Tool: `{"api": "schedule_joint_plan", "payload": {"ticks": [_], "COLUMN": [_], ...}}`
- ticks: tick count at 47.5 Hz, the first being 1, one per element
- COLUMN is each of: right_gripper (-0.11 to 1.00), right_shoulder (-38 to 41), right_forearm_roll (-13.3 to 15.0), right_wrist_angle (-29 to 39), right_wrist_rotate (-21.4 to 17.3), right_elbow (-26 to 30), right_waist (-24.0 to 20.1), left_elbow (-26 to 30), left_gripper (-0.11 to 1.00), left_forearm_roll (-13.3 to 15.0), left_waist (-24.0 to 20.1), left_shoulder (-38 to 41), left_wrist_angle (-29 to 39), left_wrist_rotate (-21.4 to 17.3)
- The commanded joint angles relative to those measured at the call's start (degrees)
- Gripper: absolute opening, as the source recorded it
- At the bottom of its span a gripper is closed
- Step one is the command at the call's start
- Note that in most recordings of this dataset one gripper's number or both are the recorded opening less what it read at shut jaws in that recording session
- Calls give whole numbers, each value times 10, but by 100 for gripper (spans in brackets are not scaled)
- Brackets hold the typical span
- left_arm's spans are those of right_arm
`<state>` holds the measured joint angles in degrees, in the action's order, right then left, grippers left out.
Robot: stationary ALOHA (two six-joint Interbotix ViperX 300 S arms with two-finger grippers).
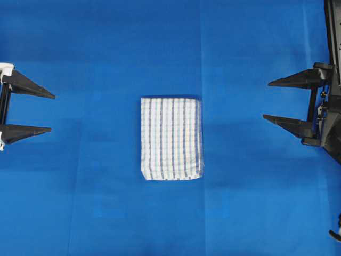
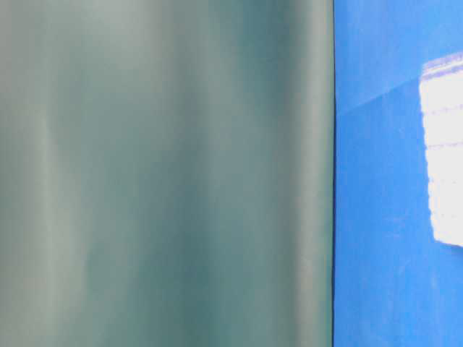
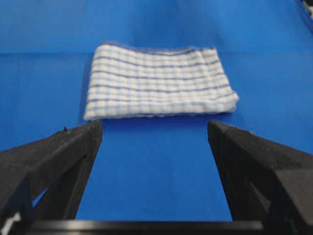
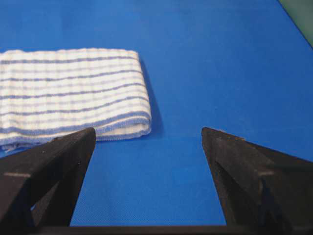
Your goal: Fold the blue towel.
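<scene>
The white woven towel with thin blue stripes point(image 1: 171, 138), judged soft, light and limp, is seen lying folded at mid-desk, best pinched at a hemmed edge, well apart from the left pincer point(image 1: 52, 112) and right pincer point(image 1: 266, 100), both spread open and empty.

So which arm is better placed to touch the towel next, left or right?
Right, slightly. The blue towel lies folded in the middle; both grippers are open and apart from it. The right gripper looks closer than the left gripper, though the difference is small.
</scene>
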<state>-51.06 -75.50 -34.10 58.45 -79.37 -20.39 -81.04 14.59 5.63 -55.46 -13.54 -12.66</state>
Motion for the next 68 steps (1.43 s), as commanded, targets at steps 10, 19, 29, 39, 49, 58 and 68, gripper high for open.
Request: {"api": "schedule_joint_plan", "payload": {"ticks": [10, 19, 29, 39, 49, 58, 68], "right_gripper": [84, 84, 84, 84, 84, 84, 84], "right_shoulder": [4, 2, 1, 1, 1, 1, 0], "right_forearm_roll": [1, 1, 2, 2, 2, 3, 3], "right_wrist_angle": [-4, -4, -4, -3, -1, -1, -1], "right_wrist_rotate": [-1, 0, 0, -1, 0, 0, 0], "right_elbow": [5, 6, 6, 6, 6, 6, 6], "right_waist": [0, 0, -1, -1, -1, 0, -1], "left_elbow": [6, 6, 7, 7, 7, 7, 9], "left_gripper": [84, 84, 84, 84, 84, 84, 84], "left_forearm_roll": [0, -1, -1, 0, -1, -1, -1], "left_waist": [-2, -2, -2, -2, -2, -2, -2], "left_shoulder": [2, 3, 2, 2, 2, 2, -11], "left_wrist_angle": [-2, 2, 3, 3, 3, 3, 12], "left_wrist_rotate": [0, 0, 0, 0, -1, -1, -2]}}
